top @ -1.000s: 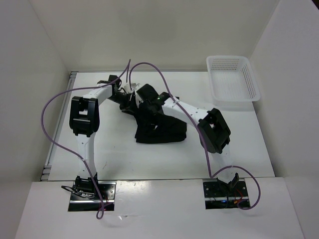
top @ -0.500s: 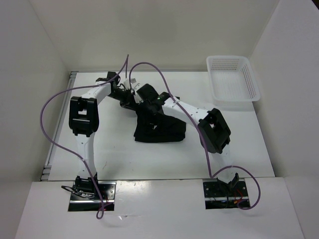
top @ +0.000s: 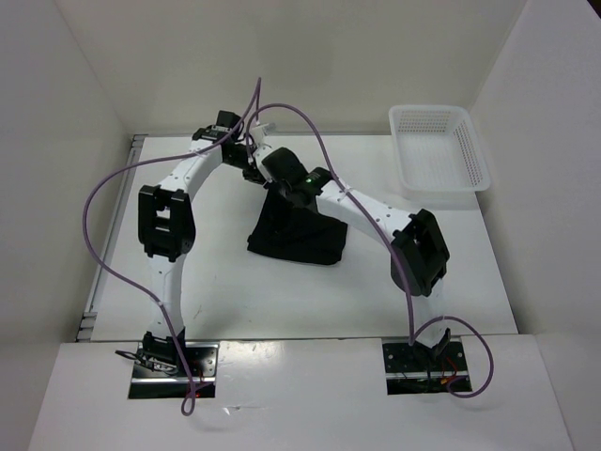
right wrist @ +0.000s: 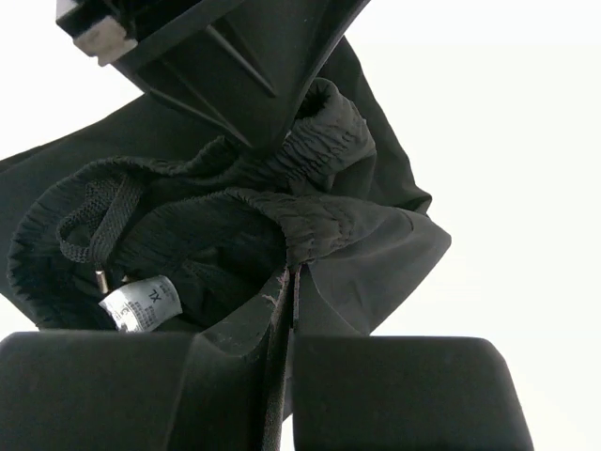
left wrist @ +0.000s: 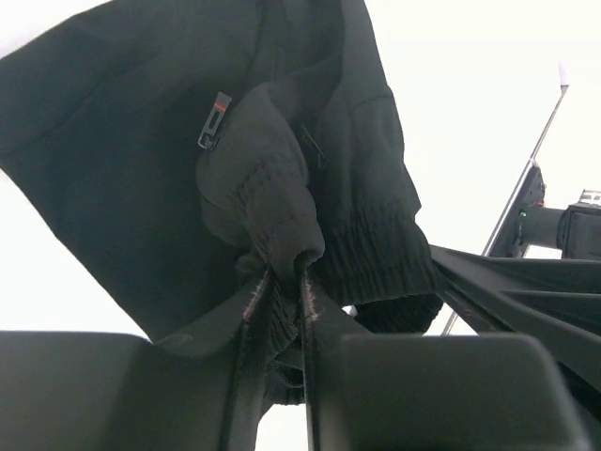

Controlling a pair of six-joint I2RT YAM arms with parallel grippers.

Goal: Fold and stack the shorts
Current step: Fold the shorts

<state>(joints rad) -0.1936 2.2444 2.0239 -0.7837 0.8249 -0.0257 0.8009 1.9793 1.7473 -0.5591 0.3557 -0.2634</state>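
The black shorts hang from both grippers at the back middle of the table, their lower part resting on the tabletop. My left gripper is shut on the elastic waistband, with a zip pull and dark fabric above it. My right gripper is shut on another part of the waistband; a white size label and a drawcord show inside. The two grippers are close together, the left one just behind and left of the right one.
A white mesh plastic basket stands at the back right corner. White walls close in the table at the left, back and right. Purple cables loop over both arms.
Both grippers have moved up, lifting the waistband. The shorts have been drawn up from a spread heap into a narrower hanging shape.
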